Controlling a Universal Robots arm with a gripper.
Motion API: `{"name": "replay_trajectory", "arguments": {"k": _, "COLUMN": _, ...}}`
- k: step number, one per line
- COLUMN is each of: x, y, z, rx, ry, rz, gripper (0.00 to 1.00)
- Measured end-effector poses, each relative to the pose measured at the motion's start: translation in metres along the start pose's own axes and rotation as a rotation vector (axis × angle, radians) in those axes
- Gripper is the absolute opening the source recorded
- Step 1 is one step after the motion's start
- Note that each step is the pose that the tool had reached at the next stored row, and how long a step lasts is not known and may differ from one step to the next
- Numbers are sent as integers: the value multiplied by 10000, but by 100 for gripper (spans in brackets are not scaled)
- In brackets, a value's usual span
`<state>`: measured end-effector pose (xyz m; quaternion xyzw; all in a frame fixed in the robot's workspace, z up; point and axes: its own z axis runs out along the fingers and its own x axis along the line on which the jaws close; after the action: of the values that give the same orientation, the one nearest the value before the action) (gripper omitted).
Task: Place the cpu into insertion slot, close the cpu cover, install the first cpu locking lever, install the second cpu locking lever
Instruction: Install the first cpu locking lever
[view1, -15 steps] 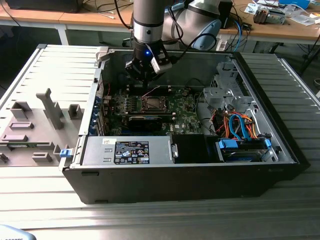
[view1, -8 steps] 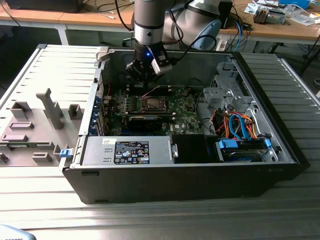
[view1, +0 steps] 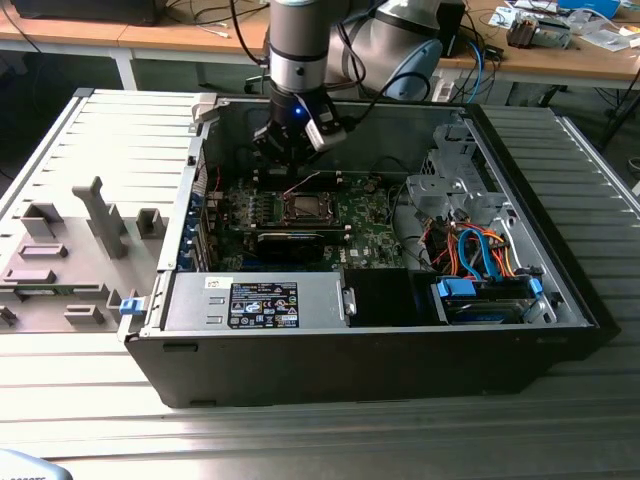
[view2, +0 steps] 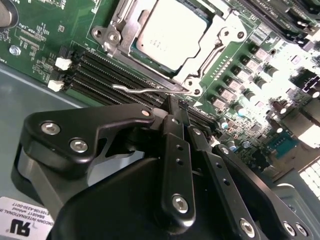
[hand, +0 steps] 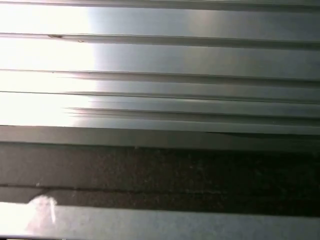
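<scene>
Cpu (view2: 170, 35) seated in slot (view2: 212, 47), cover (view2: 131, 21) down around it. Pincer (view2: 174, 107) closed, empty, tips beside wire lever (view2: 142, 90), probably to push it; contact unclear.

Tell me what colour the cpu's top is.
Silvery-grey metal; the cpu shows best in the second wrist view.

Pincer (view2: 172, 107) tips behind black linkage; cpu cover (view2: 210, 47) edge-cropped
</scene>
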<state>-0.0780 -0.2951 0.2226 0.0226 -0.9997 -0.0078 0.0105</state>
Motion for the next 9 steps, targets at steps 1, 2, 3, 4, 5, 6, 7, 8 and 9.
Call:
{"name": "replay_trajectory", "arguments": {"k": 1, "x": -7, "y": 3, "z": 6, "rx": 0, "ry": 0, "rz": -16, "gripper": 11}}
{"name": "replay_trajectory", "arguments": {"k": 2, "x": -13, "y": 5, "z": 11, "rx": 1, "ry": 1, "rz": -32, "gripper": 11}}
{"name": "replay_trajectory", "arguments": {"k": 3, "x": -21, "y": 5, "z": 17, "rx": 2, "ry": 2, "rz": -50, "gripper": 11}}
{"name": "replay_trajectory", "arguments": {"k": 4, "x": -28, "y": 5, "z": 23, "rx": 3, "ry": 3, "rz": -65, "gripper": 11}}
{"name": "replay_trajectory", "arguments": {"k": 5, "x": -34, "y": 5, "z": 30, "rx": 3, "ry": 2, "rz": -80, "gripper": 11}}
{"name": "replay_trajectory", "arguments": {"k": 6, "x": -43, "y": 4, "z": 38, "rx": 3, "ry": 3, "rz": -97, "gripper": 11}}
{"name": "replay_trajectory", "arguments": {"k": 7, "x": -51, "y": 4, "z": 46, "rx": 3, "ry": 3, "rz": -116, "gripper": 11}}
{"name": "replay_trajectory", "arguments": {"k": 8, "x": -59, "y": 4, "z": 52, "rx": 4, "ry": 4, "rz": -134, "gripper": 11}}
{"name": "replay_trajectory", "arguments": {"k": 9, "x": -69, "y": 3, "z": 59, "rx": 4, "ry": 5, "rz": -152, "gripper": 11}}
